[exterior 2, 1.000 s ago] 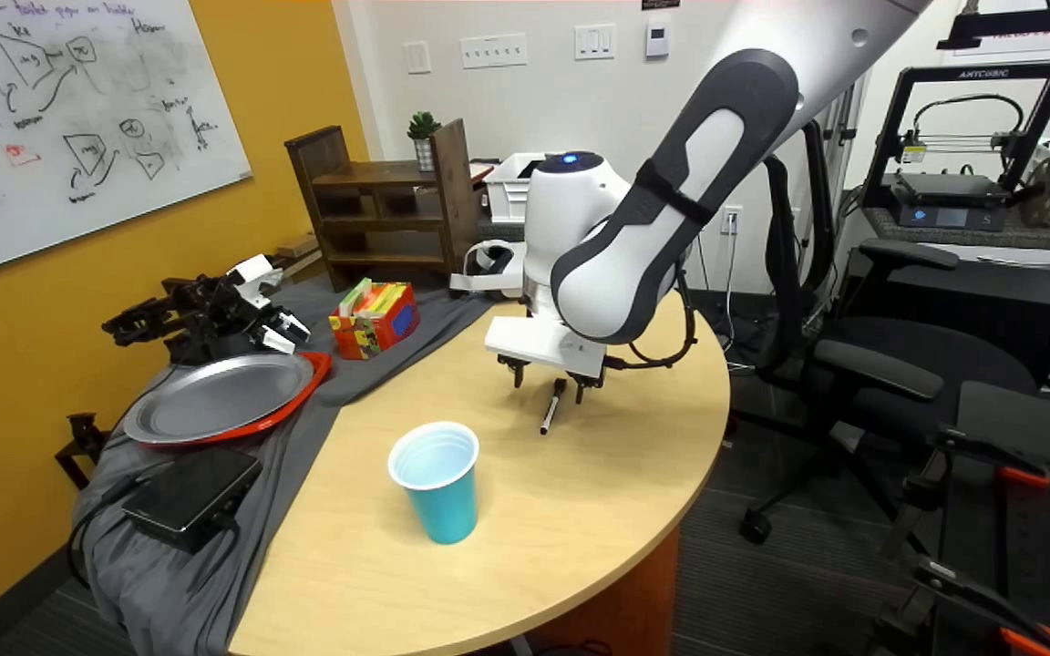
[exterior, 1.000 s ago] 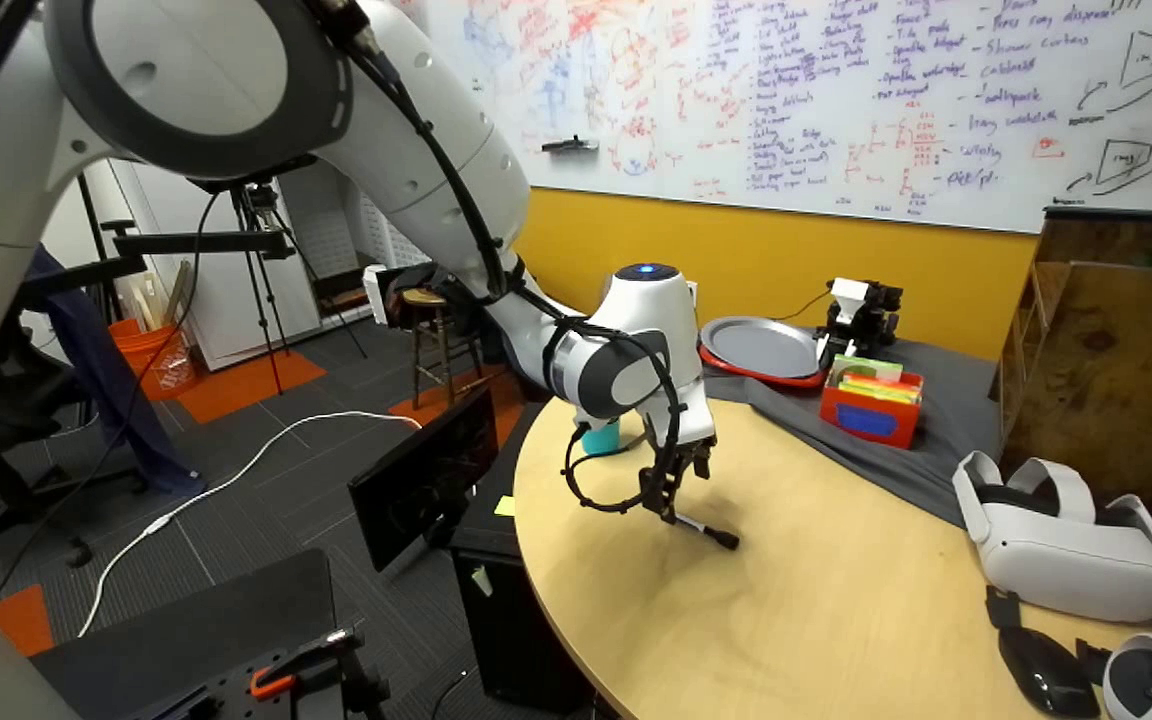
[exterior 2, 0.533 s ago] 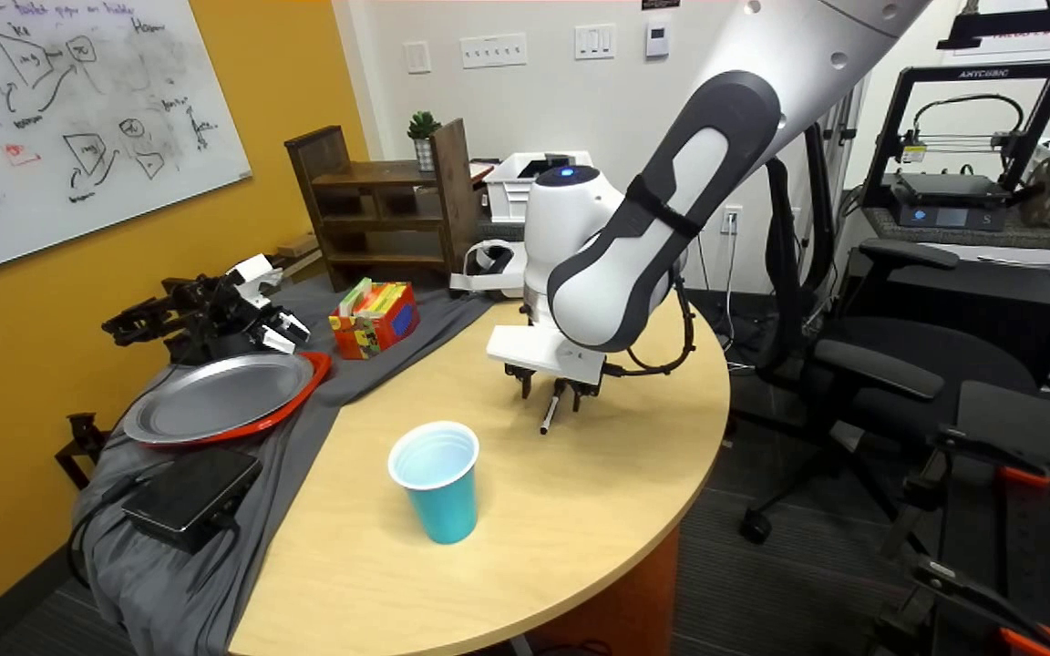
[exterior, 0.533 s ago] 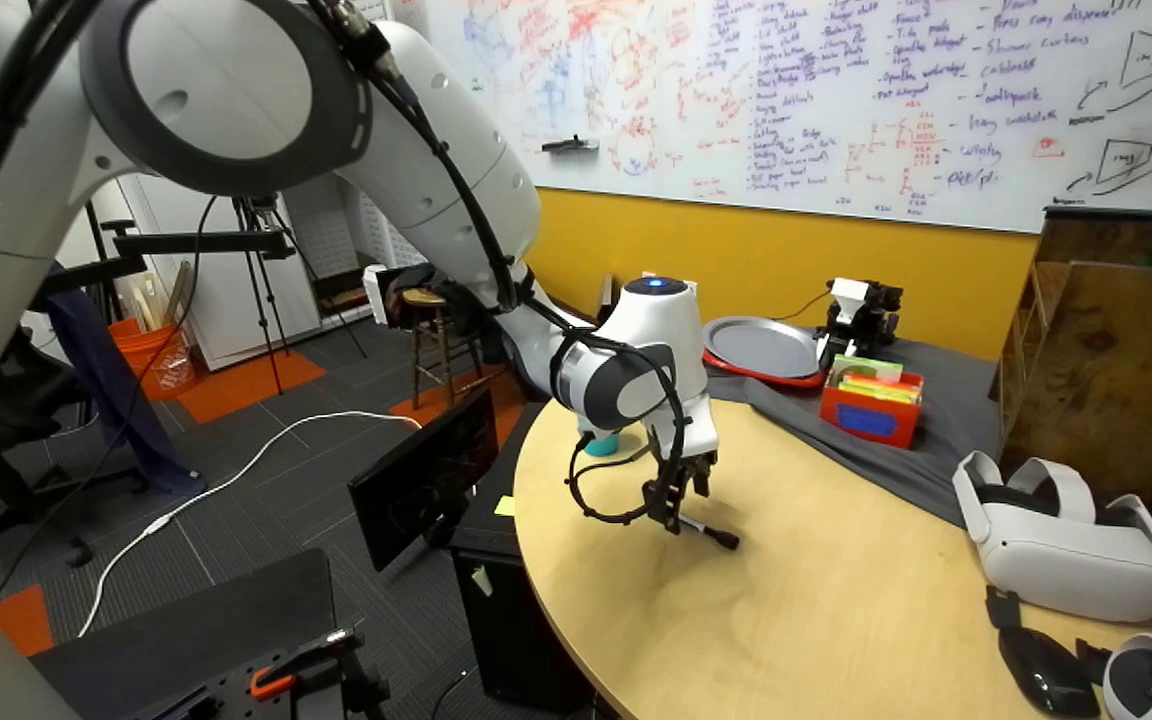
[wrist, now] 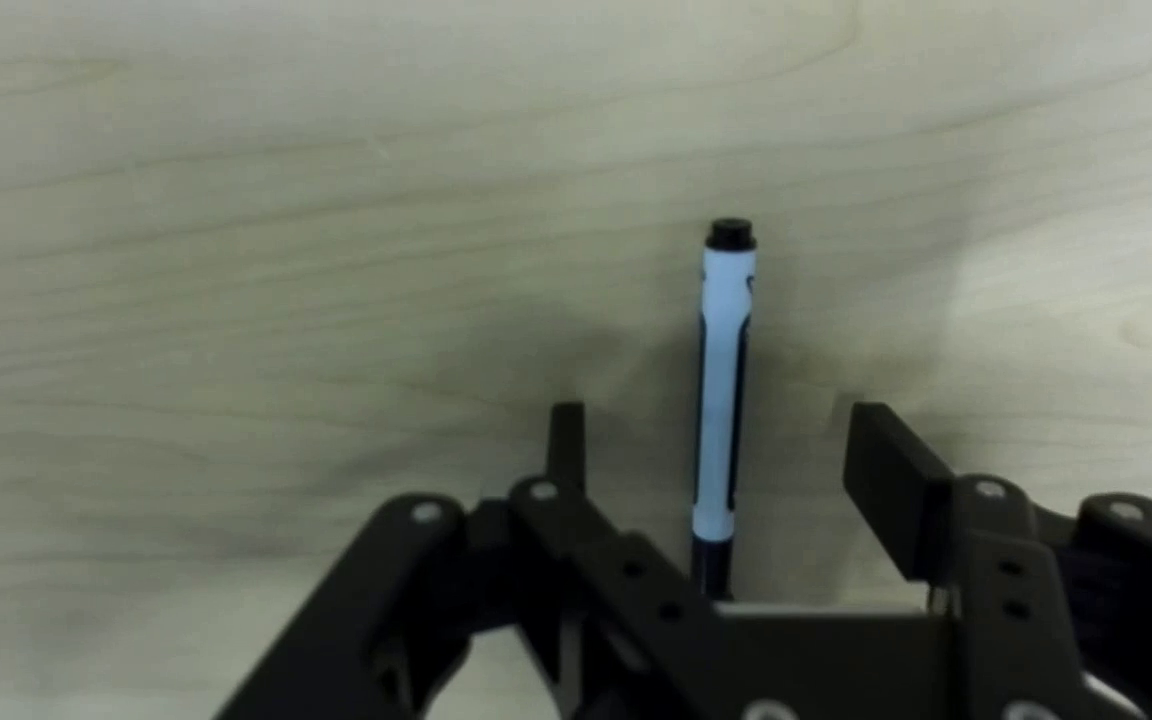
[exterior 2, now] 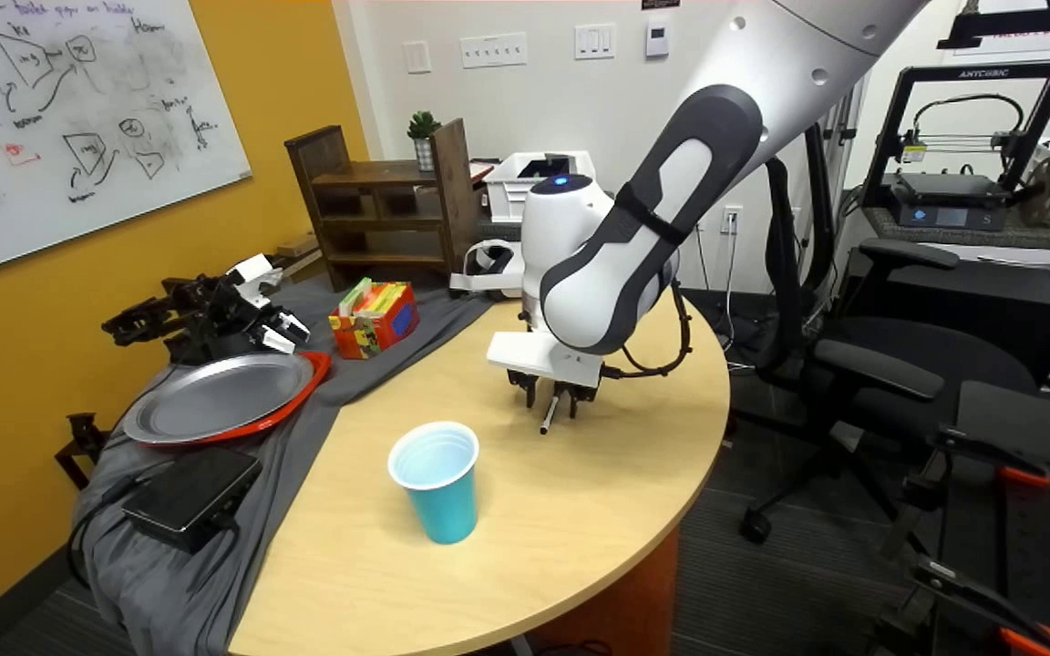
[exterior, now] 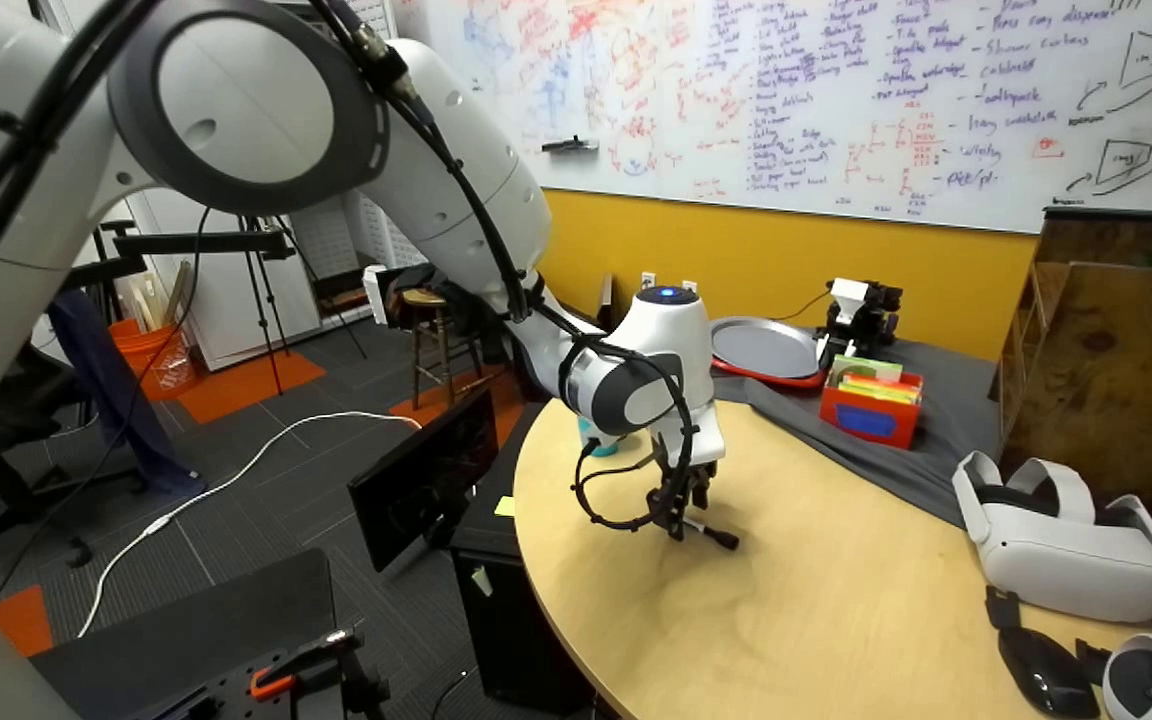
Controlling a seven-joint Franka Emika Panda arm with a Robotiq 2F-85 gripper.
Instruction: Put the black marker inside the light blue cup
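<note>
We see the marker [wrist: 720,409] between our spread jaws — touching neither, long axis roughly square to their closing line.

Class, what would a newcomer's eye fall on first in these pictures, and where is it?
Probably the big white and grey jointed robot arm, reaching over the pale wood-grain table in both exterior views. Next, likely the white-rimmed turquoise plastic cup, upright on that table, below centre in an exterior view. The wrist view shows the slim black-ended white marker, framed by the open black pincer.
</note>
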